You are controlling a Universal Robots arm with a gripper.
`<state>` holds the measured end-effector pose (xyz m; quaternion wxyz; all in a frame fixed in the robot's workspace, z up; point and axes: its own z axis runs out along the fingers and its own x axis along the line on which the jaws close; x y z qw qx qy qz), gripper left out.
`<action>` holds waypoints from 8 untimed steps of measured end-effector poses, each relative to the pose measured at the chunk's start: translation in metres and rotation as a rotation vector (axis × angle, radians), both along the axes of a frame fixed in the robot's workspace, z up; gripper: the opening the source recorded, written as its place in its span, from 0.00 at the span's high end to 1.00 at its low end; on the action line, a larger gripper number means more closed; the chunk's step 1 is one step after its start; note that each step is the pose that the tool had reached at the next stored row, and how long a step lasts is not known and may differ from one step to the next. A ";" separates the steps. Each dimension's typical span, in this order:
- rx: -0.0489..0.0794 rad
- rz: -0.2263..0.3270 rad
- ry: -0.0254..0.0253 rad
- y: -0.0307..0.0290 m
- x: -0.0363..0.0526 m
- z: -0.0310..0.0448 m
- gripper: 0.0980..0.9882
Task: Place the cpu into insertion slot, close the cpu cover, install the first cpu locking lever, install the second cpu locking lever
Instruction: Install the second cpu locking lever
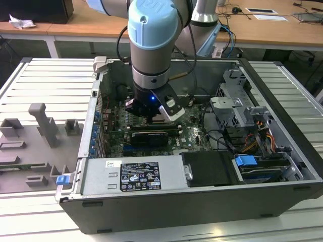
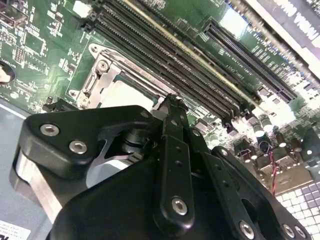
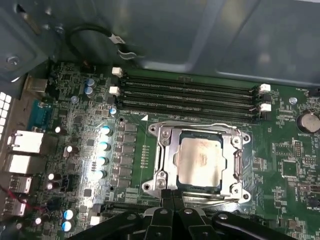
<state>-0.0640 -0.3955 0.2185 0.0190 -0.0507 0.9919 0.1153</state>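
With the cpu (image 3: 199,161) seated and the cpu cover (image 3: 235,165) down, the end effector (image 3: 173,196), fingertips together, worked a locking lever (image 3: 207,198).

A ribbed grey metal table (image 1: 45,75) carries an open computer case (image 1: 202,201) and, toward the exterior view's left, grey plastic fixture blocks (image 1: 35,146).

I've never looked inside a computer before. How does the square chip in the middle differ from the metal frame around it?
The cpu is a solid, pale beige square; the cpu cover is a brighter silvery frame with a large square cut-out. The cpu is smaller and shows through that cut-out, the cpu cover lying flat around it. Both are flat, square and metallic, near the gripper.
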 end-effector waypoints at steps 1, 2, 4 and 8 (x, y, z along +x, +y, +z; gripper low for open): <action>0.001 0.000 -0.0001 -0.0015 -0.0007 0.0001 0.99; 0.002 0.000 0.0000 -0.0025 -0.0013 0.0000 0.99; 0.004 0.000 0.0000 -0.0036 -0.0023 0.0000 0.99; 0.019 0.001 0.0000 -0.0049 -0.0054 -0.0009 0.99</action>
